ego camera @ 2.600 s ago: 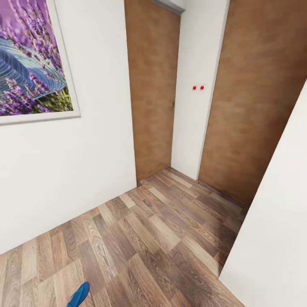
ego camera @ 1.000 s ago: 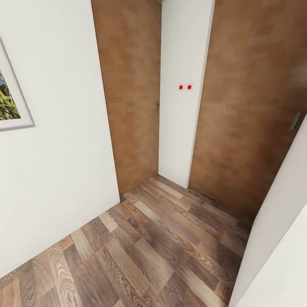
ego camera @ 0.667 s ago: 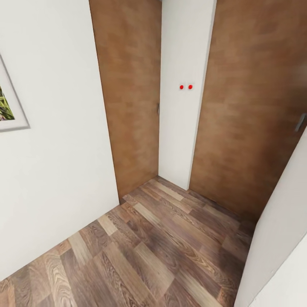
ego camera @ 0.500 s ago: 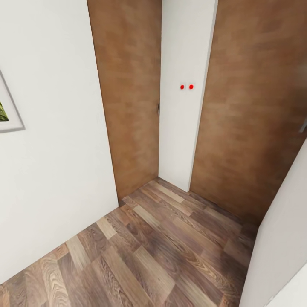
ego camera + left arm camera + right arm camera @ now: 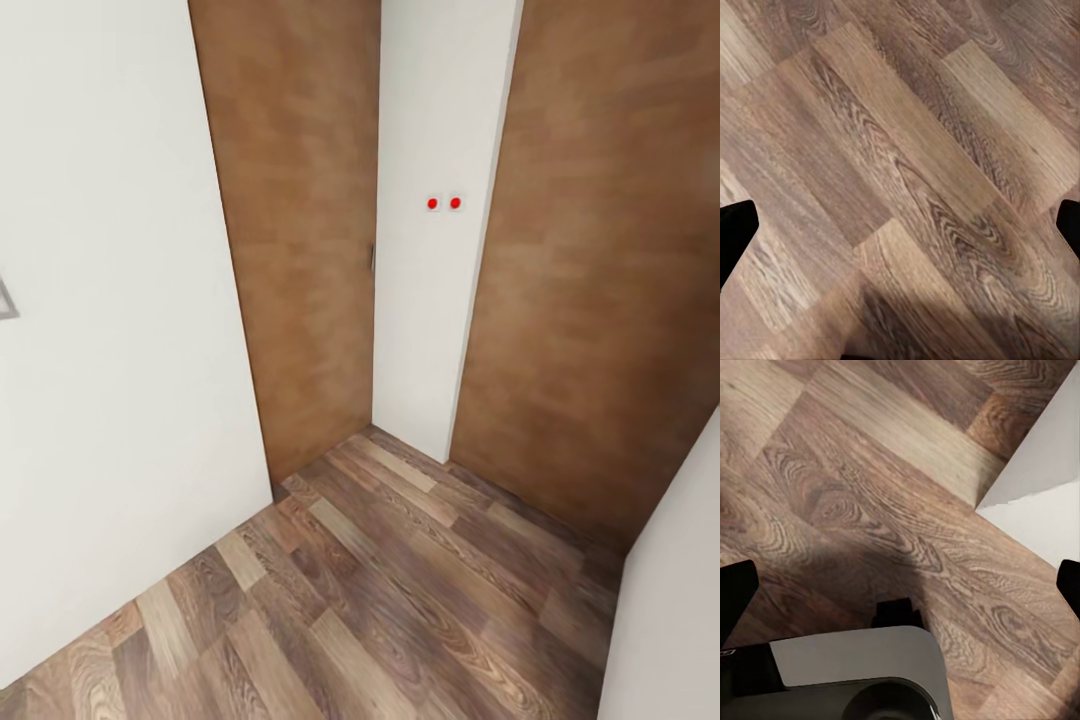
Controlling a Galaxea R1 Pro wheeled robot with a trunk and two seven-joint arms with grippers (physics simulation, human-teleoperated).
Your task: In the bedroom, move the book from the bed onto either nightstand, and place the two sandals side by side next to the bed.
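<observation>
Left claw (image 5: 900, 225): spread wide, black fingertips (image 5: 735, 229) at opposite edges of the left wrist view, nothing between them.
Below left claw: wood-plank floor (image 5: 907, 150), bare between the tips, a soft shadow across the planks nearest the camera.
Right claw (image 5: 900, 589): spread wide too, dark tips at either edge of the right wrist view, nothing gripped.
Near right claw: grey and black rounded robot body (image 5: 855, 671) on the camera's side of the tips, with a small black block on its far edge.
Beyond right claw: same plank floor, then the foot of a white wall corner (image 5: 1042, 495) standing on the planks, right beside the right-hand tip.
Task things relative to the claws: cannot tell; only plank floor and white wall by the claws.
Head view, near: brown planks (image 5: 400, 600) running diagonally, white wall (image 5: 100, 400) on the left, another white wall edge at the lower right.
Head view, middle: sliver of a grey picture frame (image 5: 5, 300) on the left wall.
Head view, far: two tall brown wooden doors (image 5: 300, 230) either side of a narrow white wall strip (image 5: 430, 300), two small red dots (image 5: 444, 203) side by side on that strip.
</observation>
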